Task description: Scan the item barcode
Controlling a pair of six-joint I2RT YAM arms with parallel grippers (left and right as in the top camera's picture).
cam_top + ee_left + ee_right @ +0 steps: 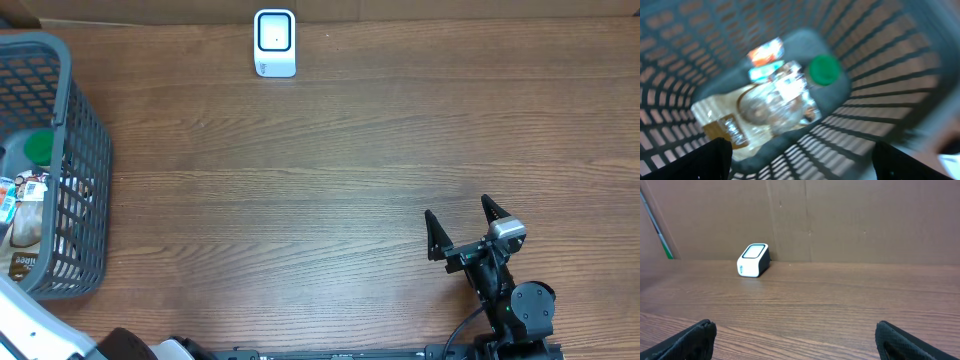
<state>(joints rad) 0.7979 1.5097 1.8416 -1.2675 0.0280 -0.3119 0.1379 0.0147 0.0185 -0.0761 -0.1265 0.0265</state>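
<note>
The items lie in a grey plastic basket (85, 150) at the table's left edge: a clear crinkled packet with a brown label (765, 107), a green round cap (824, 69) and a small red and teal packet (765, 55). My left gripper (801, 155) hangs over the basket (880, 75), looking down into it; it is open and nothing is between its fingers. The picture is blurred and no barcode can be made out. The white scanner (274, 43) stands at the table's far edge. My right gripper (457, 207) rests open and empty at the front right, facing the scanner (753, 259).
A brown cardboard wall (840, 215) closes the back of the table behind the scanner. Wood-grain tabletop (300, 200) stretches between basket, scanner and right arm. The left arm's white body (30, 335) shows at the bottom left corner.
</note>
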